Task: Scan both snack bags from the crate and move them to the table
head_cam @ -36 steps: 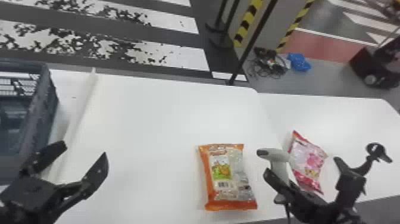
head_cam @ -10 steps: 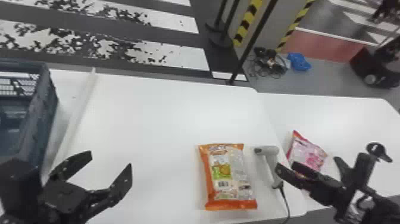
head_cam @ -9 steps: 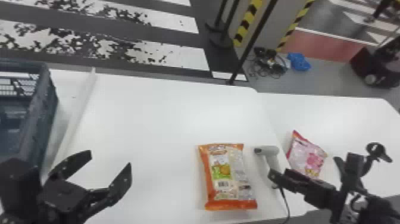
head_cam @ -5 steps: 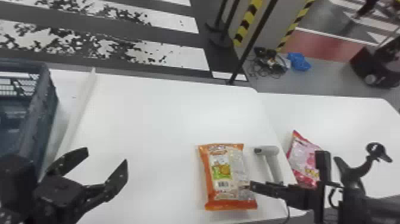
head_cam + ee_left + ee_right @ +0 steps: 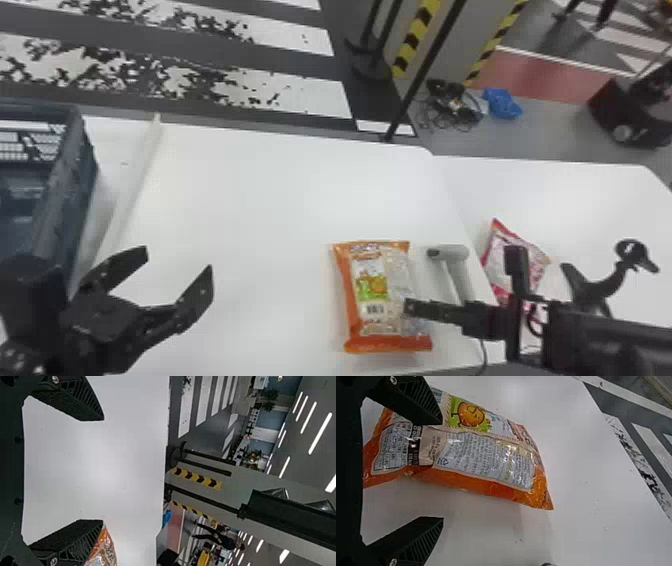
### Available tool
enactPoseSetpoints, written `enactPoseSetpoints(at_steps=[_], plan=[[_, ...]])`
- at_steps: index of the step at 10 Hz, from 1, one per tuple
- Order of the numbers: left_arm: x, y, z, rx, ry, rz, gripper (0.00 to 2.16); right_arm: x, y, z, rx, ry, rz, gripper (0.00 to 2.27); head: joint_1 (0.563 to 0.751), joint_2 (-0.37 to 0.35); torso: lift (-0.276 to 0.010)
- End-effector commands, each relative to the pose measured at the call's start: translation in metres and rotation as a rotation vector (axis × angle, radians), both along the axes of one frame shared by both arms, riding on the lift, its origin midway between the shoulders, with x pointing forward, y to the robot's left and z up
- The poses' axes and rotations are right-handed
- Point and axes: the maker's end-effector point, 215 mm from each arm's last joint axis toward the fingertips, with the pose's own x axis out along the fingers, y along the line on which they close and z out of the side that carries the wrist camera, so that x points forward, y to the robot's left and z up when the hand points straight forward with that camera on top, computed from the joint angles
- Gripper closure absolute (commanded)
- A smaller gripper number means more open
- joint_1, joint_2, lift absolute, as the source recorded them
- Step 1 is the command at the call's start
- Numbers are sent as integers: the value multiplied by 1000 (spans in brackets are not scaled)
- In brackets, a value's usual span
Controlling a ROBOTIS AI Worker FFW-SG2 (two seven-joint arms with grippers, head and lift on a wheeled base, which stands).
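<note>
In the head view, my left gripper stands open above the white table beside the crate; the left wrist view shows the same gripper with nothing between its fingers. My right gripper is at the right, one finger over the orange snack bag's right edge. That bag lies flat, barcode up. In the right wrist view, the open gripper has one finger over the orange bag and the other over bare table. The grey scanner lies right of this bag. Behind my right gripper is the pink snack bag, partly covered.
A dark blue crate stands at the left edge, beside a raised pale strip on the table. The scanner's cable runs off the front edge. A black post rises behind the table.
The scanner, earlier raised at my right gripper, now lies on the table, let go. My right gripper has since moved left to the orange bag. The left gripper has shifted right and is now still.
</note>
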Motion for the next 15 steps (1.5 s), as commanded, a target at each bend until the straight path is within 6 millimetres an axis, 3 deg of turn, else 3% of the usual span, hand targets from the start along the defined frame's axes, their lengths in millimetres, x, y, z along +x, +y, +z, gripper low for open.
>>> enactPoseSetpoints(at_steps=[1, 2, 3, 4, 5, 8, 10, 13, 15], plan=[[0, 0, -2, 2, 2, 1, 73, 10, 8, -11, 21, 8, 11, 56, 695, -350, -87], [2, 3, -2, 7, 3, 5, 73, 16, 15, -14, 56, 11, 17, 53, 695, -350, -87], [4, 7, -1, 5, 1, 10, 73, 19, 17, -17, 85, 28, 33, 211, 695, -350, -87], [5, 7, 0, 2, 2, 11, 73, 15, 20, -23, 84, 71, 56, 1582, 695, -350, -87], [7, 7, 0, 3, 0, 11, 73, 10, 22, -24, 82, 102, 82, 2243, 695, -350, -87], [13, 3, 2, -9, -3, 6, 73, -2, 24, -17, 117, 110, 64, 2243, 695, -350, -87], [14, 3, 1, -7, 6, 5, 73, 4, 14, 6, 98, 46, 48, 2243, 695, -350, -87], [15, 10, -1, -3, 12, 16, 73, 4, 1, 68, 179, -22, -19, 2243, 695, -350, -87], [14, 10, 0, -8, 13, 16, 73, 10, -12, 122, 325, -111, -89, 2240, 695, -350, -87]])
